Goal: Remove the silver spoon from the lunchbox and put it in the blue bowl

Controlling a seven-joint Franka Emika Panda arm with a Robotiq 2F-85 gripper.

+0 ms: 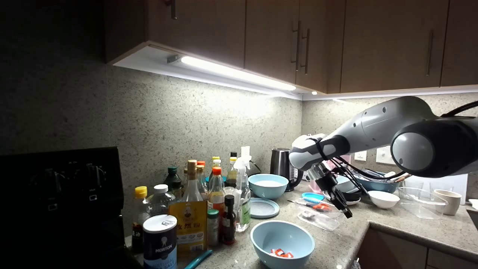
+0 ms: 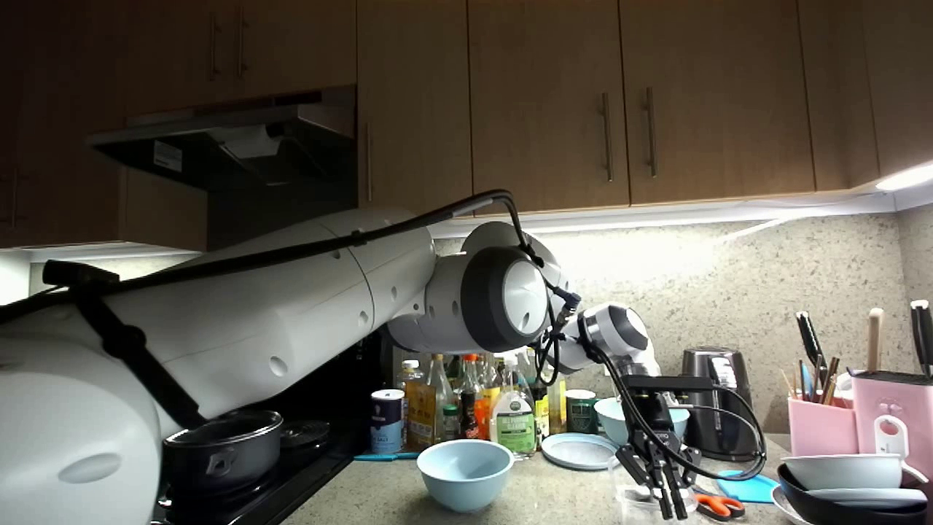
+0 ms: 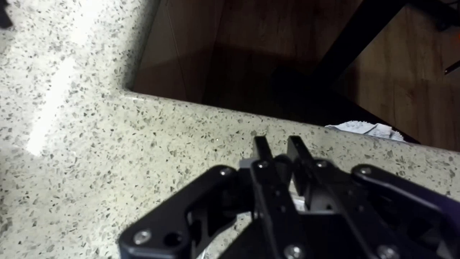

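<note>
My gripper (image 1: 348,214) hangs over the counter near its inner corner, fingertips down, beyond the front blue bowl (image 1: 295,238). In the wrist view its fingertips (image 3: 278,140) stand a narrow gap apart, with nothing clearly held. It also shows in an exterior view (image 2: 673,507). The blue bowl (image 2: 466,481) holds small red-and-white pieces. The dark shallow bowl stands at the right, partly hidden under pale bowls. A clear plastic box (image 1: 324,224) that fits the lunchbox, beside the gripper, holds a blurred greyish thing. I cannot make out the silver spoon.
Orange-handled scissors (image 2: 720,506) and a blue sheet (image 2: 749,487) lie near the clear box. Several bottles (image 1: 216,190), a pale blue plate (image 1: 264,208), another blue bowl (image 1: 268,188) and a kettle (image 2: 721,401) stand at the back. A cloth (image 3: 366,128) hangs at the counter edge.
</note>
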